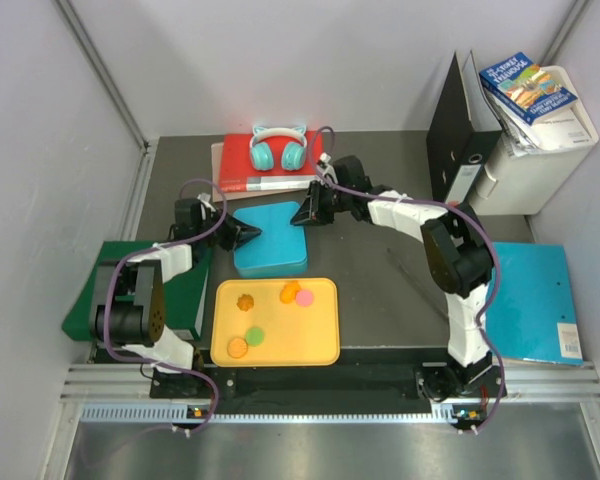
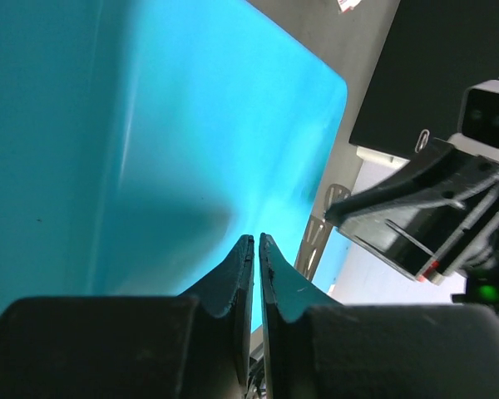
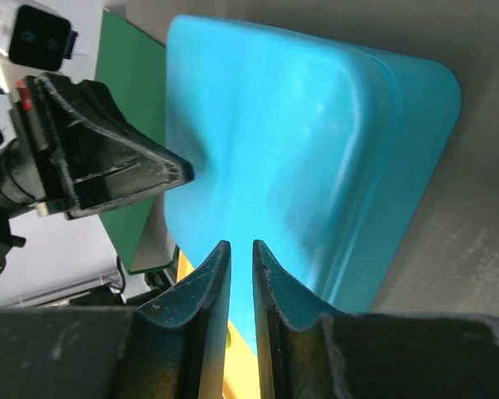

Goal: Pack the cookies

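The small round toy cookies point(image 1: 245, 302) cannot be packed if the smooth blue plastic box point(image 1: 270, 238) slides away, because the closed left tool point(image 2: 255, 241) and barely parted right tool point(image 3: 241, 247) grip nothing.

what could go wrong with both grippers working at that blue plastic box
The left gripper and right gripper sit at opposite sides of the blue plastic box; uneven pushing could skid it into the yellow tray in front, scattering the small round cookies. They may slip off its smooth rounded corners.
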Controlling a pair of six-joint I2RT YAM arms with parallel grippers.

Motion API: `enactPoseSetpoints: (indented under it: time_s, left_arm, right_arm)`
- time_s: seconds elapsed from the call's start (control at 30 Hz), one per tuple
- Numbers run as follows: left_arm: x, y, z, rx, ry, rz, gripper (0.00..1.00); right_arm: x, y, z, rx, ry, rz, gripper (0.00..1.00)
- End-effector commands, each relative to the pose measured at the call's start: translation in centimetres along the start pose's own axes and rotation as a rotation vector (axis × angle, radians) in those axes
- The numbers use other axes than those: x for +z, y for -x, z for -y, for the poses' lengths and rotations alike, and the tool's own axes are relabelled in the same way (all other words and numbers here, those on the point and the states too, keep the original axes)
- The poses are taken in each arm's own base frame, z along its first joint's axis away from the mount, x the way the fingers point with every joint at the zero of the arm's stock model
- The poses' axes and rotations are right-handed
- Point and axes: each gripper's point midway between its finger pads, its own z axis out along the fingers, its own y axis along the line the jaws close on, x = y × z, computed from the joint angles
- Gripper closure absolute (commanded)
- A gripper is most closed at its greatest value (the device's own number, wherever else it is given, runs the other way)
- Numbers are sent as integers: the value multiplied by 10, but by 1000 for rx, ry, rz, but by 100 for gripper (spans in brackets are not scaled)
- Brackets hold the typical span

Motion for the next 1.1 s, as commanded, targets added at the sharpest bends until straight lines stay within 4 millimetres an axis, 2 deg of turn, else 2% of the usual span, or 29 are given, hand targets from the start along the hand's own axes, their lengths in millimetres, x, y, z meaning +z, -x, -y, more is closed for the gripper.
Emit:
enactPoseSetpoints:
  time_s: [0.0,0.13,0.23,0.27,0.37,0.47,0.57,0.6,0.7,0.77,0.8,0.83,0.87,0.93,0.97,1.0,1.03,1.07]
  left_arm:
    - [2,6,8,57,-30,18,89]
    - [3,3,1,48,-17,10,89]
    - [3,2,-1,46,-15,8,89]
    - [3,1,-2,45,-13,5,89]
    - [3,1,-1,49,-14,5,89]
    - [2,2,-1,57,-9,6,89]
    - [4,2,-2,50,-7,1,89]
    - [4,2,-2,50,-9,3,89]
    - [4,4,3,55,-20,7,89]
    - [3,7,7,59,-25,11,89]
    - [2,10,14,67,-35,21,89]
    - [0,12,20,74,-46,28,89]
    - [-1,15,24,74,-54,36,87]
    - [-9,23,44,100,-91,69,84]
    - [-12,25,50,106,-94,78,80]
    - [-18,30,67,140,-120,101,78]
    - [-22,34,69,162,-105,120,76]
    - [-27,39,81,189,-113,140,73]
  right_arm:
    - [-18,22,-54,-114,76,73,83]
    - [-8,11,-34,-90,54,44,83]
    - [5,-1,-5,-39,-3,6,83]
    - [14,-11,17,11,-39,-32,83]
    - [20,-24,43,117,-39,-76,84]
    - [20,-27,50,117,-57,-73,84]
    - [14,-20,39,75,-41,-47,84]
    - [6,-12,26,46,-24,-17,84]
    - [-3,0,7,-21,6,36,82]
    - [-16,10,-16,-72,43,76,80]
    - [-20,11,-22,-86,49,91,80]
    - [-31,17,-39,-124,76,124,78]
    - [-36,20,-46,-140,84,140,76]
    - [-46,22,-62,-182,95,172,73]
    - [-58,26,-76,-204,97,203,70]
    - [-62,26,-83,-239,90,214,68]
    - [-74,28,-96,-269,95,243,66]
    - [-79,31,-97,-297,63,271,62]
